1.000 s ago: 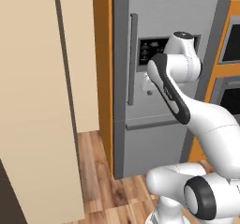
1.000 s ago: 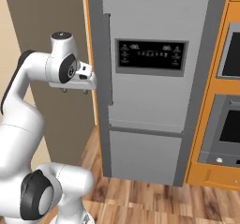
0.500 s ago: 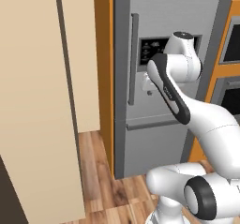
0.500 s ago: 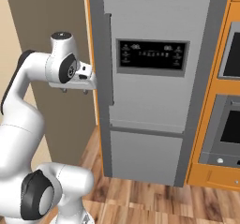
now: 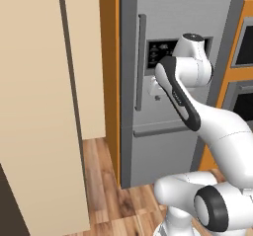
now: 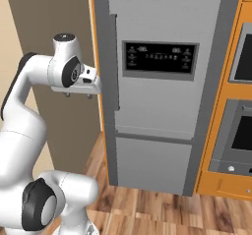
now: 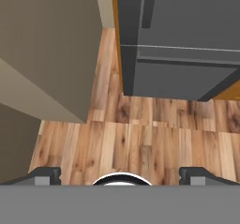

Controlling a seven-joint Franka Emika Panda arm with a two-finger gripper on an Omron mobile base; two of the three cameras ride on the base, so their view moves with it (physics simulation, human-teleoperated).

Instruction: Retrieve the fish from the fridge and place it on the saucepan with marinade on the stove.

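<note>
Tall grey steel fridge [image 6: 162, 91] shut; door likely heavy, rigid. Grasp vertical bar handle [image 5: 141, 62] mid-length (smooth, maybe slippery). Gripper [image 6: 78, 94] fingers spread, empty.

The fridge [image 6: 157, 96] is seen shut, tall and grey, with a black display panel [image 6: 160, 59] set in its upper door and a vertical bar handle [image 6: 113, 62] along its left edge. The gripper [image 6: 78, 95] is held just left of that handle, pointed downward, its two small tips apart and nothing between them. Wall ovens [image 6: 238, 116] are set in orange cabinets at the right. A wooden floor [image 6: 162, 212] is laid below.
</note>
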